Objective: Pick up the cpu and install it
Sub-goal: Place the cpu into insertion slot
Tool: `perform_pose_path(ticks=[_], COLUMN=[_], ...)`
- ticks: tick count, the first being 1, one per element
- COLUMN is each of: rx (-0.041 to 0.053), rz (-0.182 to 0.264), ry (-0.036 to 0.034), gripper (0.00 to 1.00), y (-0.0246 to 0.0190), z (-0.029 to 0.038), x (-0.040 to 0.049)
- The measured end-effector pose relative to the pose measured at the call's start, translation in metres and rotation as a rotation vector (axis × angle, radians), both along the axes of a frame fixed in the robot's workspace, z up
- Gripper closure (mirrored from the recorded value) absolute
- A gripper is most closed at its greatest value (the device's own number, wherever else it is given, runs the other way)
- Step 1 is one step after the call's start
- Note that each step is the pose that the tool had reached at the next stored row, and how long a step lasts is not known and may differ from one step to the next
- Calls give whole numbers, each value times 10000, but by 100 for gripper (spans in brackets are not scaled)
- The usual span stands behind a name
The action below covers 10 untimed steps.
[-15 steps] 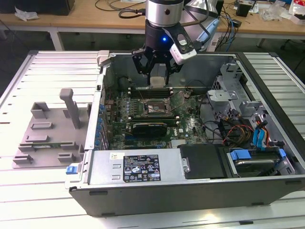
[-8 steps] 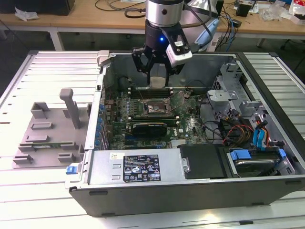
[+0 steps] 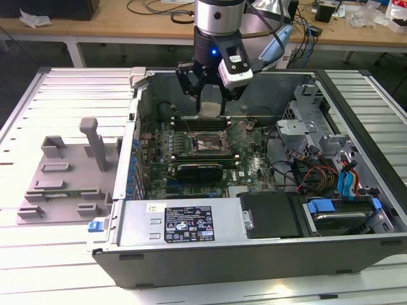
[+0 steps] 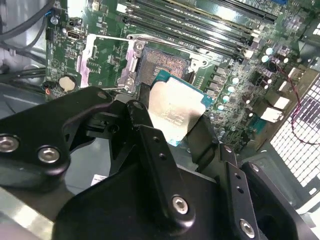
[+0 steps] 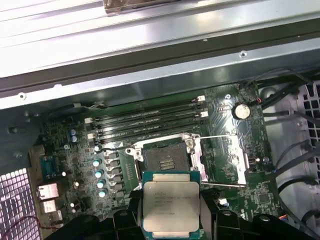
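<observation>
Pinching the cpu [image 5: 171,207] by two opposite edges, the gripper [image 3: 210,103] and its fingers [image 4: 202,135] hold it above the motherboard. In the exterior view it sits at twelve o'clock from the open socket [image 3: 210,145]. We judge it light, stiff and fragile underneath, so edges only. Its metal lid bears fine print.

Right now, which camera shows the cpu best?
The first wrist view: the cpu faces it squarely, top plate whole. The second wrist view shows it tilted and partly hidden; the exterior view, a small pale patch in the gripper.
</observation>
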<state>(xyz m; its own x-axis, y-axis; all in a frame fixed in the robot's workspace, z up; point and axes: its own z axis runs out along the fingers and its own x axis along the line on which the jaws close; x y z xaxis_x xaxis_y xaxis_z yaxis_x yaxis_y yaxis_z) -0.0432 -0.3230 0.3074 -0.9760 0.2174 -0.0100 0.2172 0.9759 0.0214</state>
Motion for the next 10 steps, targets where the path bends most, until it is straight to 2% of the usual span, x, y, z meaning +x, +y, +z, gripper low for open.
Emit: perform_pose_path(ticks=[4, 6, 7, 8, 9, 10], rx=[-1, -1, 0, -1, 0, 0], rz=[-1127, -1457, -1969, -2261, -2835, -3076], ry=[0, 1, 0, 0, 1, 0], gripper=[46, 46, 46, 46, 46, 46], y=[0, 0, 0, 0, 0, 0], z=[-3, -4, -6, -7, -8, -9], x=[0, 0, 0, 0, 0, 0])
